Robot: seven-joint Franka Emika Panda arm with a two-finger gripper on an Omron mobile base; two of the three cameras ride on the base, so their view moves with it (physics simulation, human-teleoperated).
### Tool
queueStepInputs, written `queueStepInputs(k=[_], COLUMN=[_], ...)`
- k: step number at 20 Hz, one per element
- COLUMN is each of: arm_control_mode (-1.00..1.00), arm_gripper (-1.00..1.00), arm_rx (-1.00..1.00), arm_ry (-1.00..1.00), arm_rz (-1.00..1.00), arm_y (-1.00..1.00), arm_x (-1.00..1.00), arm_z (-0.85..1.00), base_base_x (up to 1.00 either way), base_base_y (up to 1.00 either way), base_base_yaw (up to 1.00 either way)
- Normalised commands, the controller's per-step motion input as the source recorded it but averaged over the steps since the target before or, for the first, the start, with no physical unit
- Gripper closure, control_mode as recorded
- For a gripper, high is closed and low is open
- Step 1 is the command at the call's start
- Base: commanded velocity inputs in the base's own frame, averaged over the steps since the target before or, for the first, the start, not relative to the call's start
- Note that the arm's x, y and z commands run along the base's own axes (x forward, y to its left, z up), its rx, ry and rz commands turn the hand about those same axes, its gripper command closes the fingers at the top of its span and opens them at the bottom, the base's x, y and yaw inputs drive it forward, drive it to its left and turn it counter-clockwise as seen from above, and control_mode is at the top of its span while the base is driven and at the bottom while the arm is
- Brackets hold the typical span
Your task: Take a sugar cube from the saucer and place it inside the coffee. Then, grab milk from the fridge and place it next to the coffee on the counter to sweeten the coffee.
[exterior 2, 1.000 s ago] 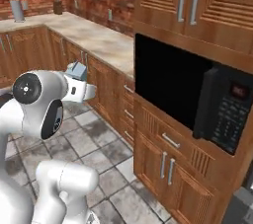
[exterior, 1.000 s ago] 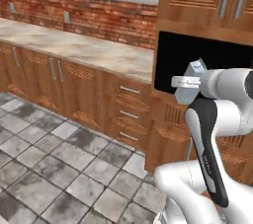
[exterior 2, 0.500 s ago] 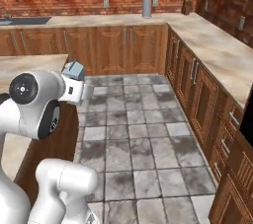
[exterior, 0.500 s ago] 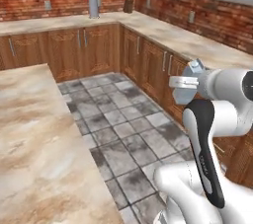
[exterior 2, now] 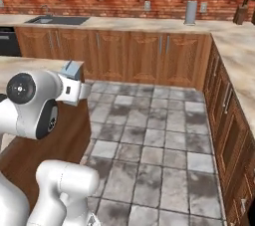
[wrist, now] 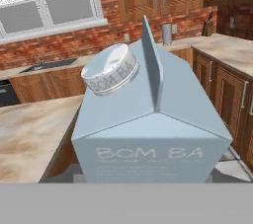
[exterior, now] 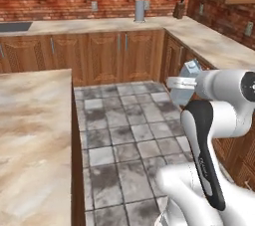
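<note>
Arm folded high, gripper (exterior: 185,81) clamping the milk (wrist: 148,119).

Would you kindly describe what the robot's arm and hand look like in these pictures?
The arm is made of glossy white, rounded segments, with a dark curved panel along one link and round black joint caps marked by small dots. The hand is a pale grey block at the wrist. No cables show.

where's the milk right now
The milk is held in the tool at the arm's end, up over the tiled floor, between the island counter and the corner cabinets.
</note>
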Motion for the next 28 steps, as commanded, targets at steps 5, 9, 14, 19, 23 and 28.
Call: queueStepInputs(k=[5, 9, 14, 19, 23, 28], arm_control_mode=[1.00, 1.00, 1.00, 1.00, 1.00, 1.00], arm_gripper=[1.00, 1.00, 1.00, 1.00, 1.00, 1.00], arm_rx=[0.00, 0.00, 0.00, 0.00, 0.00, 0.00], arm_ry=[0.00, 0.00, 0.00, 0.00, 0.00, 0.00], arm_rz=[0.00, 0.00, 0.00, 0.00, 0.00, 0.00], arm_y=[0.00, 0.00, 0.00, 0.00, 0.00, 0.00], arm_x=[0.00, 0.00, 0.00, 0.00, 0.00, 0.00], arm_z=[0.00, 0.00, 0.00, 0.00, 0.00, 0.00], base_base_x=[1.00, 1.00, 1.00, 1.00, 1.00, 1.00], base_base_y=[-0.62, -0.37, -0.22, -0.16, -0.19, -0.27], base_base_yaw=[0.24, 0.22, 0.24, 0.26, 0.27, 0.27])
